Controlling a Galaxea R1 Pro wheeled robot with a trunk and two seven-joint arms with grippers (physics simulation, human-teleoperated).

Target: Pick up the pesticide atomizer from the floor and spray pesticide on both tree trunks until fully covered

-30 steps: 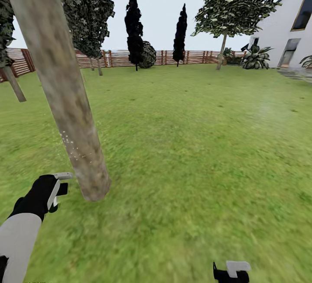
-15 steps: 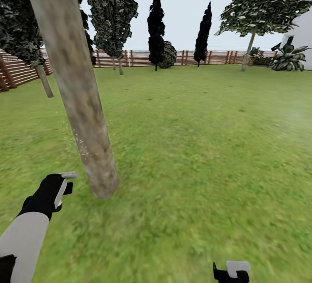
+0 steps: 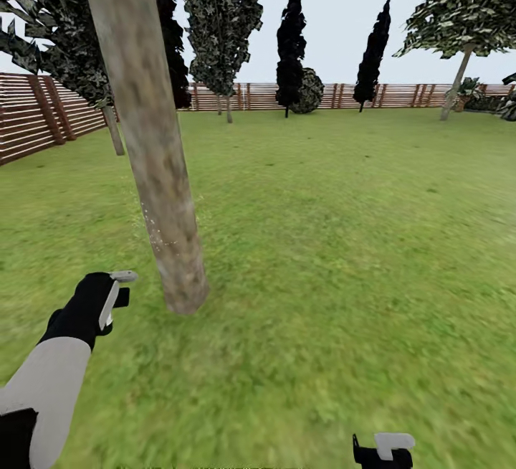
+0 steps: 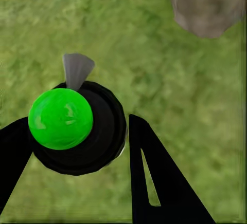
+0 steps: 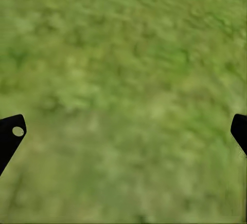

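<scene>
Rendering under flat, even daylight, casting no clear shadows across the lawn (image 3: 344, 239). Smearing into soft blur near the lower edges and in both wrist views. Staying sharper toward the fence (image 3: 401, 95).

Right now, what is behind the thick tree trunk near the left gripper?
Behind the tree trunk lie the lawn, a second, thinner trunk and the wooden fence. The strip of grass and fence directly behind the near trunk is covered, so I cannot tell what is there.
</scene>
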